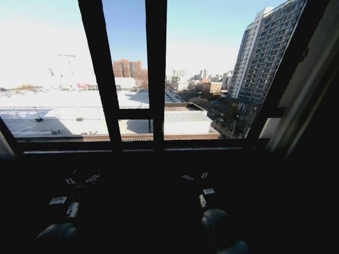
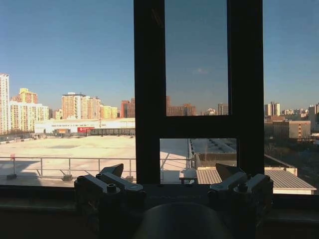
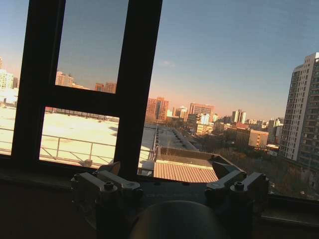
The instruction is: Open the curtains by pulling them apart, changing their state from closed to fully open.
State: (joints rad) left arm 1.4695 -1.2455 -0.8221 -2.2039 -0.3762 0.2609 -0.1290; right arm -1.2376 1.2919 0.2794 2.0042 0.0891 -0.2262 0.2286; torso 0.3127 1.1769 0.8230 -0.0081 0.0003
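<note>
The window (image 1: 159,79) stands uncovered, and the city outside shows through the glass. At the far right edge a pale strip of curtain (image 1: 312,90) hangs gathered beside the dark frame. Both arms are held low in the shadow below the sill. My left gripper (image 1: 79,180) (image 2: 170,172) is open with nothing between its fingers and faces the window's centre bars. My right gripper (image 1: 193,177) (image 3: 167,167) is also open and holds nothing. Neither gripper touches any fabric.
Dark vertical frame bars (image 1: 156,69) and a crossbar divide the window. A dark sill (image 1: 143,148) runs across just ahead of the grippers. Below it, the area around the arms is in deep shadow.
</note>
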